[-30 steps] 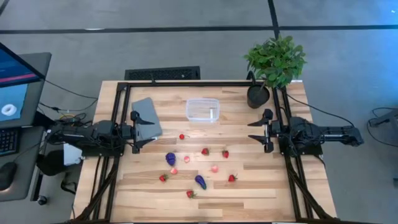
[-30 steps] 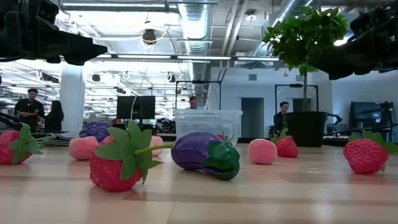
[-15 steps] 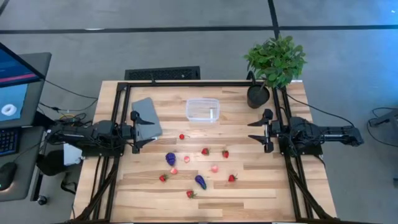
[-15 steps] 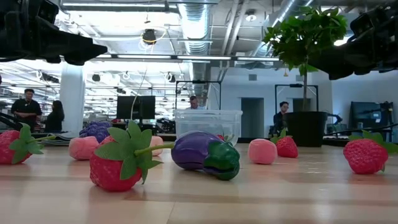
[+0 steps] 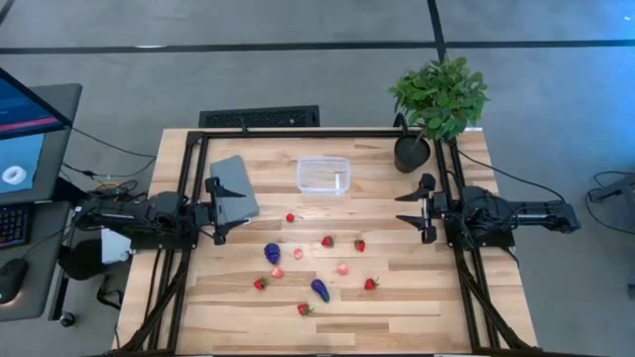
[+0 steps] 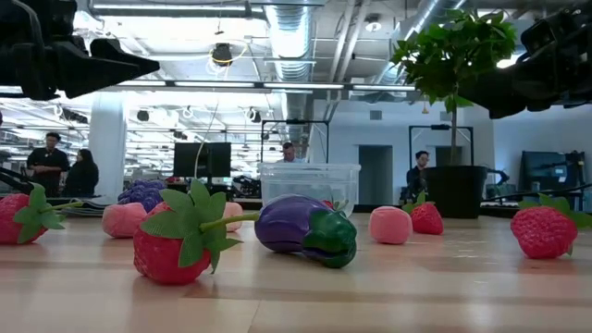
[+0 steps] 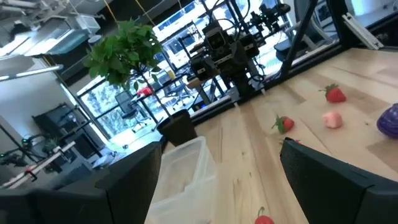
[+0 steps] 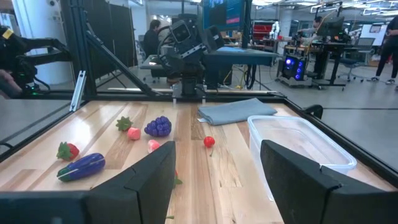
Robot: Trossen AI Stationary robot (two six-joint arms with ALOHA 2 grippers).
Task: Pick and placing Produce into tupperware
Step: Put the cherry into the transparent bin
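Note:
The produce lies loose on the wooden table: red strawberries (image 5: pixel 326 241) (image 5: pixel 370 284), pale pink pieces (image 5: pixel 342 268), a purple bunch (image 5: pixel 272 253) and a purple eggplant (image 5: pixel 319 290) (image 6: pixel 305 229). The clear tupperware (image 5: pixel 323 176) (image 8: pixel 298 146) stands on its base toward the far edge, beyond the produce. My left gripper (image 5: pixel 217 210) (image 7: pixel 217 199) hovers open at the left edge, level, pointing across the table. At the right edge my right gripper (image 5: pixel 417 209) (image 8: pixel 217 186) hovers open, facing it. Nothing is between either pair of fingers.
A folded grey cloth (image 5: pixel 234 188) lies on the table beside my left gripper. A potted plant (image 5: pixel 437 99) stands at the far right corner. A black frame (image 5: pixel 317 134) rims the table. People (image 6: pixel 42 162) show in the room beyond.
My left gripper has rolled about its own pointing line while staying in place; in the low view its finger outline stands differently than before. No produce has moved.

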